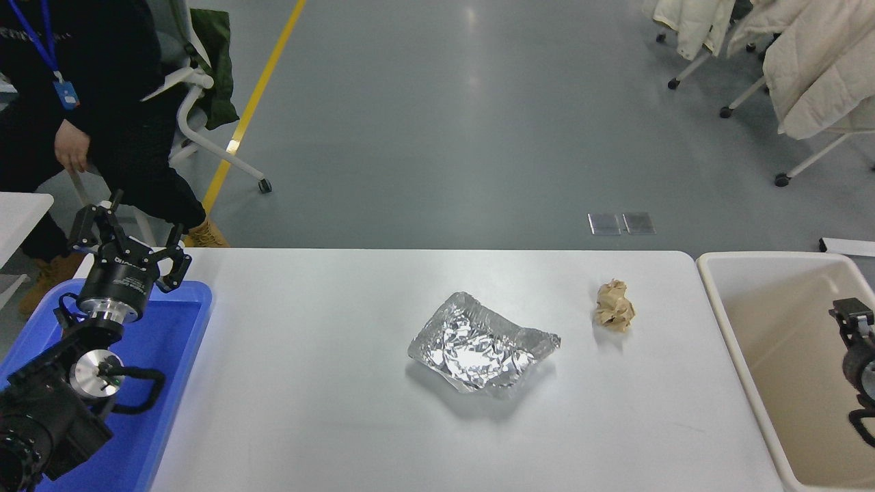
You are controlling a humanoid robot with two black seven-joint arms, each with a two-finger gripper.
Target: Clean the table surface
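- Tabletop (328, 383), white, spans the middle between a blue tray (171, 355) and a cream bin (745, 355).
- Crumpled foil tray (482, 344) lies mid-table, a brown paper wad (614, 306) near it.
- Left gripper (130, 242) hovers over the blue tray, fingers spread.
- Right gripper (851, 316) hangs over the bin; whether it is closed can't be told.

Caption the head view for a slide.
Crumpled foil tray and paper wad on the white table surface, arms at both sides.

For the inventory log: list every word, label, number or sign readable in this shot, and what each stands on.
Left claw: white lettering on its black wrist housing, too blurred to read.
Person's badge: not read off.
Foil tray, paper wad, blue tray, cream bin, table surface: no text visible.
Right claw: no lettering visible.
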